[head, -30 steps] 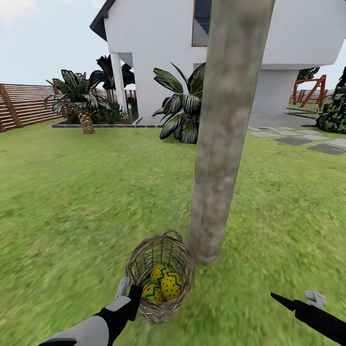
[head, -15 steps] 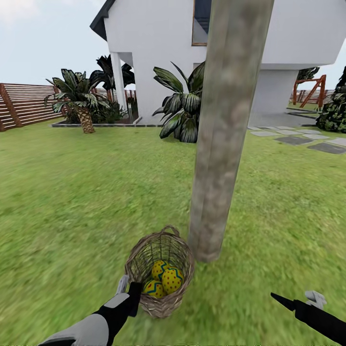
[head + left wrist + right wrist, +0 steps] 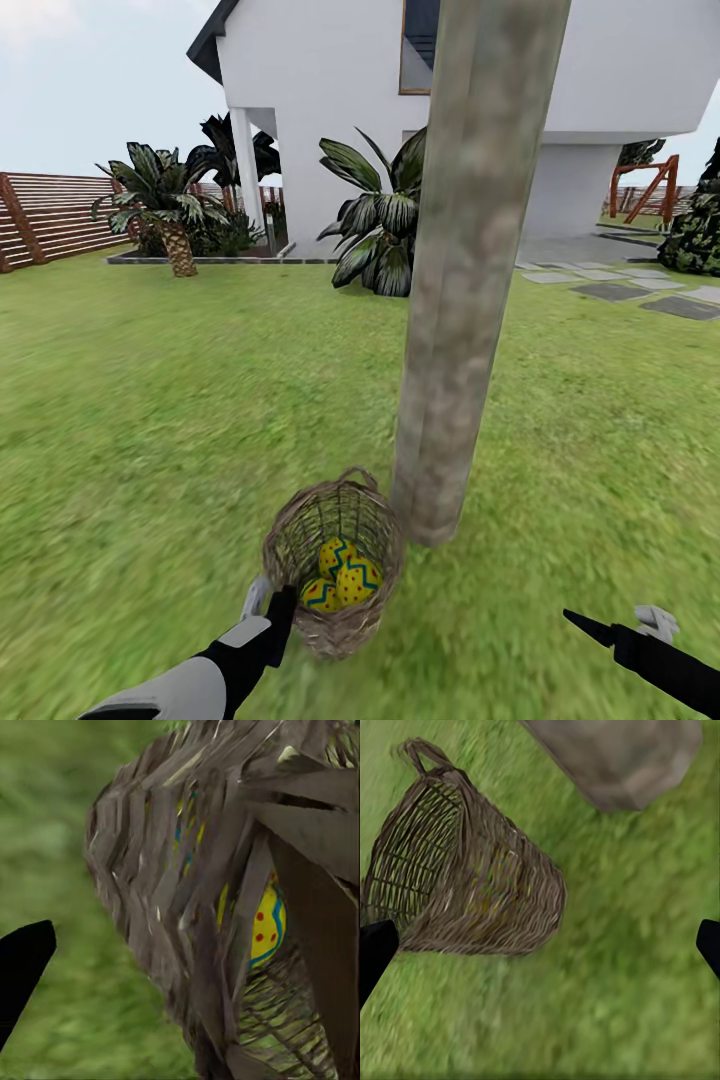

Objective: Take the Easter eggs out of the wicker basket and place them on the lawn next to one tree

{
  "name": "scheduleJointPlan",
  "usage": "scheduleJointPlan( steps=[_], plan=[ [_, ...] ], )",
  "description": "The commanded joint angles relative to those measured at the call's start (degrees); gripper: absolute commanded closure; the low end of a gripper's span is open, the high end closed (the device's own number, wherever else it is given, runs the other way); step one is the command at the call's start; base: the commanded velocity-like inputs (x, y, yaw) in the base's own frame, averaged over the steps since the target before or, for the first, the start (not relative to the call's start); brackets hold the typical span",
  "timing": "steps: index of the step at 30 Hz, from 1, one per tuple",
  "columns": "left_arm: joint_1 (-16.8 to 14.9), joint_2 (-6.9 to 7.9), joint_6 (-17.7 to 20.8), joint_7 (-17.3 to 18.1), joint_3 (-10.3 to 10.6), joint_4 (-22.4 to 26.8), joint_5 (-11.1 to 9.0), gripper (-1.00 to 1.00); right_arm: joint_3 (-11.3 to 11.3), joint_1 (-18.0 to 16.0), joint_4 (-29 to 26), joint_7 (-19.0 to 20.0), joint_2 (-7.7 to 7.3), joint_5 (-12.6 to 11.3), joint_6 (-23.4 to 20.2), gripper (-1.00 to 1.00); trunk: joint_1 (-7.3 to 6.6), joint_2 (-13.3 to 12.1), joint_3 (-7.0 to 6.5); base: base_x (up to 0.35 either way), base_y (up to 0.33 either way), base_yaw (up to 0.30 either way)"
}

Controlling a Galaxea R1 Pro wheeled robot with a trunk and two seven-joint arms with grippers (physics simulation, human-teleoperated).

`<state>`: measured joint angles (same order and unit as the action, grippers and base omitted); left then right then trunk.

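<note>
Head view: my left hand (image 3: 268, 610) grips the wicker basket (image 3: 335, 565) rim; since a second ago it has barely moved, just beside the tree (image 3: 462, 300), three Easter eggs (image 3: 340, 575) inside.

Left wrist: weave close-up, one egg (image 3: 266, 926) showing through.

Right wrist: right hand (image 3: 540, 945) wide open, empty, over the lawn (image 3: 630, 982).
</note>
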<state>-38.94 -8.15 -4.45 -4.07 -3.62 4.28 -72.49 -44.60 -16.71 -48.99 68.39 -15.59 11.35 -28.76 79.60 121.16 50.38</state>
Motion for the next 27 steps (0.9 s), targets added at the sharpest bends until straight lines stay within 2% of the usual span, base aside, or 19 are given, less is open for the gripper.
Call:
scheduleJointPlan(
  steps=[1, 11, 13, 16, 27],
  plan=[
    [0.0, -0.03, -0.1, -0.3, -0.5, 0.0, 0.2, -1.0, -0.2, -0.1, 0.0, 0.4, 0.03, 0.4, -0.5, -1.0, -0.01, 0.0, 0.05, 0.0, 0.0, 0.0],
    [0.0, 0.1, -0.1, -0.3, -0.5, 0.1, 0.2, -1.0, -0.2, -0.1, -0.1, 0.4, 0.03, 0.4, -0.5, -1.0, -0.01, 0.0, 0.05, 0.0, 0.0, 0.0],
    [0.0, 0.12, -0.1, 0.7, -0.5, 0.0, 0.2, -1.0, -0.2, -0.1, -0.1, 0.4, 0.03, 0.4, -0.5, -1.0, -0.01, 0.0, 0.05, 0.0, 0.0, 0.0],
    [0.0, 0.28, 0.0, 2.0, -0.5, 0.0, 0.2, -1.0, -0.2, -0.1, 0.0, 0.3, 0.03, 0.4, -0.5, -1.0, -0.67, -1.2, -0.48, 0.0, 0.0, 0.0],
    [0.0, 0.4, 0.0, 2.1, -0.5, 0.0, 0.2, -1.0, -0.2, -0.1, 0.1, 0.3, 0.12, 0.4, -0.4, -1.0, -3.08, -5.6, -2.46, 0.0, 0.0, 0.0]
  ],
)
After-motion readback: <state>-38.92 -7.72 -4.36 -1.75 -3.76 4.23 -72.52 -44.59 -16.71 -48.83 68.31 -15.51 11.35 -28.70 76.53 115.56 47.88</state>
